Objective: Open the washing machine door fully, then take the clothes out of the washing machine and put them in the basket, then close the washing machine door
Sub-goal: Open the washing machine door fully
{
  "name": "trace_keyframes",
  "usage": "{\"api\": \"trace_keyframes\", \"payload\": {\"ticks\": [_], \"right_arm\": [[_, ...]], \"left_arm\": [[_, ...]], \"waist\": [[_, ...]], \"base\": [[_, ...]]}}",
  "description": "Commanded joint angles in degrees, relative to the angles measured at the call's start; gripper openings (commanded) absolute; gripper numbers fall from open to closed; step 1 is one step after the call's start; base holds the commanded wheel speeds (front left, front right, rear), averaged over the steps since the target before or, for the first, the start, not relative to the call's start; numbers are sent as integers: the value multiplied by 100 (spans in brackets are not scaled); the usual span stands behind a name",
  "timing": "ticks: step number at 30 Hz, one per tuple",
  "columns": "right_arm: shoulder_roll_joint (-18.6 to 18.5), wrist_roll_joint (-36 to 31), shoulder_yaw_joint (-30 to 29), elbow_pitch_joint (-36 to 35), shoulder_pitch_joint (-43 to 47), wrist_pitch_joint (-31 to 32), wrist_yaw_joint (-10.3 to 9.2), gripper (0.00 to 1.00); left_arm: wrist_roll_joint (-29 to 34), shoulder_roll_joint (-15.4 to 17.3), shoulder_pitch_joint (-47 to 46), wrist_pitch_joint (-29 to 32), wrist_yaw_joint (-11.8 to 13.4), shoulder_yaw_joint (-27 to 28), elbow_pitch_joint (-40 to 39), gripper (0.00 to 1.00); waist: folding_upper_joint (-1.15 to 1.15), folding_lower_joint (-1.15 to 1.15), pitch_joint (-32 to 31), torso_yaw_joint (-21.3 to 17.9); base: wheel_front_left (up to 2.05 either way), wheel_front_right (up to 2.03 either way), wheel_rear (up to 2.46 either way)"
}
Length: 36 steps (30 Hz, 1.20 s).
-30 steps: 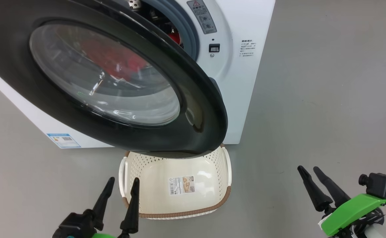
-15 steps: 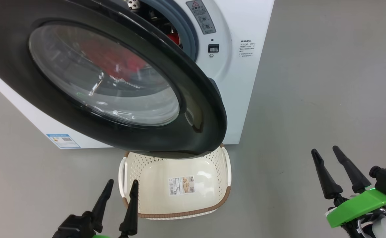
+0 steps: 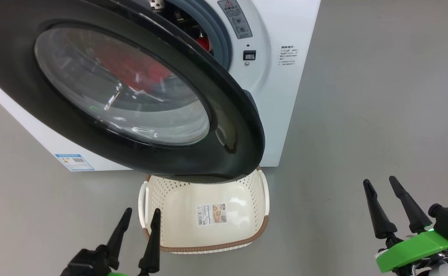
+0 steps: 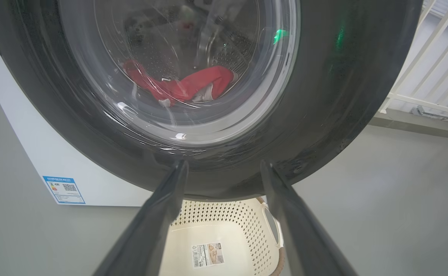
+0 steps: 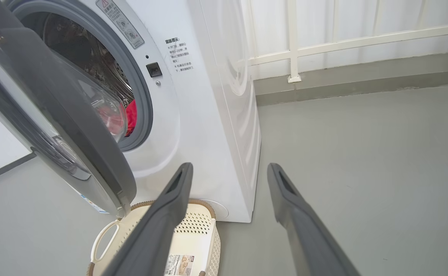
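Red clothes [image 4: 182, 86] behind glass door [image 4: 178, 126]

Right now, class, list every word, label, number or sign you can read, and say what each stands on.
Grey warning sticker on the washing machine front: red warning triangle; wording too small.
Printed block on its white front: heading seems to read "温馨提示"; rest too small.
Blue-edged sticker, machine's lower front: QR code; text blurred.
Paper label on the basket bottom: barcode; print unreadable.
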Motion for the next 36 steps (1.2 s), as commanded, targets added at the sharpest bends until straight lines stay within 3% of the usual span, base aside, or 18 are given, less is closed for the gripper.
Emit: {"api": "trace_keyframes", "payload": {"ticks": [1,11,14,24,36], "right_arm": [[-84,-78,105,-144,-13,-53,37,100],[-12,235,167,-262,-67,-53,37,100],[3,548,241,-457,-185,-53,37,0],[-267,1949,1022,-864,-981,-53,37,0],[-973,4649,2154,-1084,-2168,30,37,0]], "left_arm": [[44,42,-77,-70,-1,205,-134,100],[45,42,-87,-70,-11,205,-141,100],[36,42,-103,-70,-15,187,-137,100],[-59,42,-102,-70,21,37,-130,100],[-133,42,-69,-70,49,-116,-143,100]], "waist": [[0,0,0,-2],[0,0,15,30],[0,0,19,63],[0,0,-20,291],[0,0,58,607]], "base": [[0,0,0],[0,0,0],[0,0,0],[0,0,0],[0,0,0]]}}
